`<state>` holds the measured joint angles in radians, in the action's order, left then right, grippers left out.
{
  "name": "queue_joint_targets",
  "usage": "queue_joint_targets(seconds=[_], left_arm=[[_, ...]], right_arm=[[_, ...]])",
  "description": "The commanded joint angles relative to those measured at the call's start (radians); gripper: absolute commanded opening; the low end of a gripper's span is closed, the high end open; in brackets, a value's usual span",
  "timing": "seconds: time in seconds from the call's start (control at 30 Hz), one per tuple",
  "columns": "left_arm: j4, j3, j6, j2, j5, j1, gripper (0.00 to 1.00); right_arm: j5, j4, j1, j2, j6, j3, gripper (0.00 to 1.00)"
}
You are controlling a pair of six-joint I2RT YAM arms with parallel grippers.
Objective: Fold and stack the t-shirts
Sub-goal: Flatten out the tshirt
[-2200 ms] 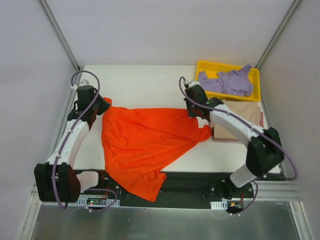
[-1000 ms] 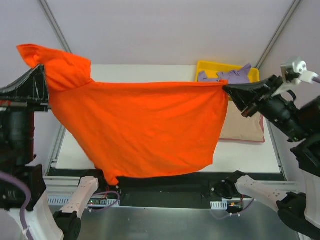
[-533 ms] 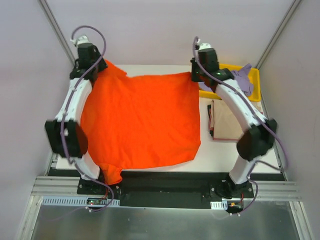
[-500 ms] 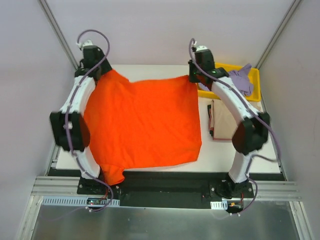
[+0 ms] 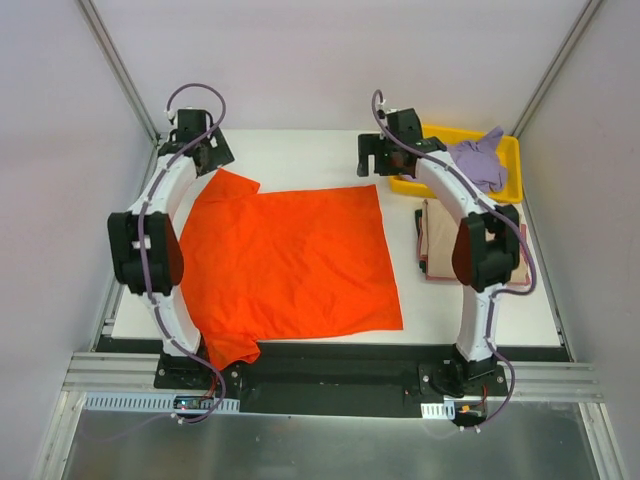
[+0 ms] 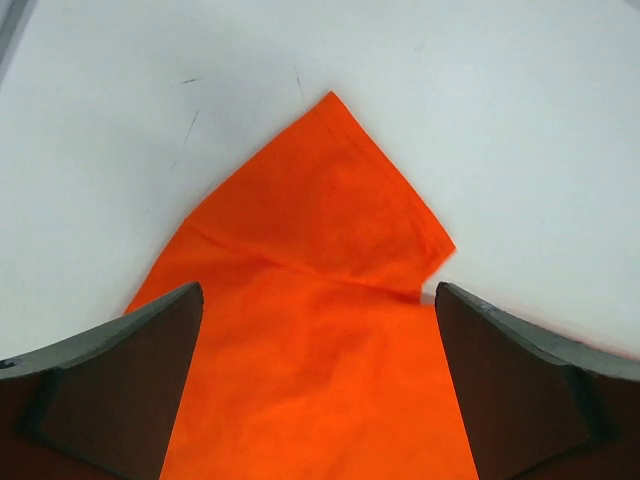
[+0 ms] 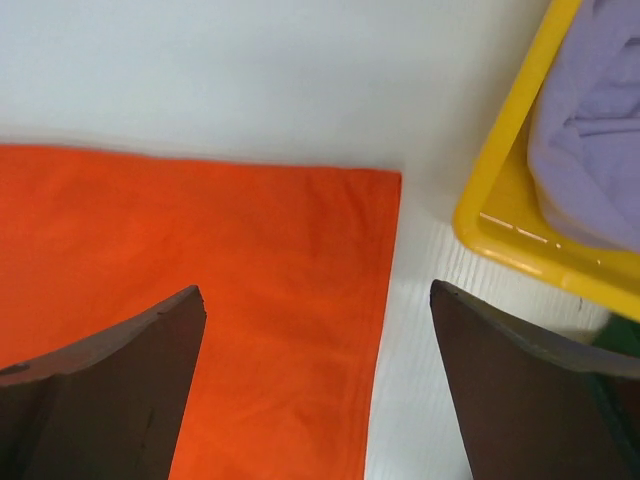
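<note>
Robot lab test cell was indicated. A white table was boxed in by plain pale panels, seen outboard of the left gripper and the right gripper. Aluminium extrusion posts were seen beyond both. Arm bases were bolted to a black rail on a sheet-metal deck, at the near edge, far from the grippers. Purple cables and bare electronics were left exposed. A yellow tray was set just right of the right gripper.
</note>
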<state>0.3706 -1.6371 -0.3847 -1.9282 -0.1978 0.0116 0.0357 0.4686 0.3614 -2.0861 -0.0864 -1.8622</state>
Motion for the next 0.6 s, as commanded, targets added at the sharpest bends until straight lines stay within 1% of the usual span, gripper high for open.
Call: queue_joint_targets(seconds=[0.0, 0.17, 0.23, 0.3, 0.37, 0.43, 0.53, 0.57], left_arm=[[0.002, 0.146, -0.049, 0.230, 0.035, -0.004, 0.99], [0.039, 0.397, -0.146, 0.446, 0.121, -0.004, 0.99], [0.044, 0.492, -0.175, 0.517, 0.161, -0.004, 0.99], [0.044, 0.574, -0.201, 0.569, 0.153, -0.004, 0.99], [0.048, 0.621, -0.204, 0.566, 0.130, -0.004, 0.99], [0.057, 0.637, -0.207, 0.540, 0.115, -0.004, 0.99], [0.056, 0.632, -0.212, 0.464, 0.094, -0.004, 0.99], [0.056, 0.623, -0.210, 0.427, 0.095, -0.025, 0.99]], right_arm=[[0.088, -0.032, 0.040, 0.234, 0.011, 0.115, 0.96], [0.070, 0.008, 0.155, 0.353, 0.013, 0.291, 0.96], [0.070, -0.002, 0.206, 0.373, 0.048, 0.362, 0.96], [0.073, -0.031, 0.235, 0.373, 0.076, 0.417, 0.96], [0.084, -0.047, 0.243, 0.351, 0.115, 0.451, 0.96], [0.078, -0.057, 0.243, 0.315, 0.135, 0.466, 0.96], [0.066, -0.064, 0.243, 0.236, 0.139, 0.454, 0.96], [0.055, -0.064, 0.243, 0.207, 0.137, 0.443, 0.96]])
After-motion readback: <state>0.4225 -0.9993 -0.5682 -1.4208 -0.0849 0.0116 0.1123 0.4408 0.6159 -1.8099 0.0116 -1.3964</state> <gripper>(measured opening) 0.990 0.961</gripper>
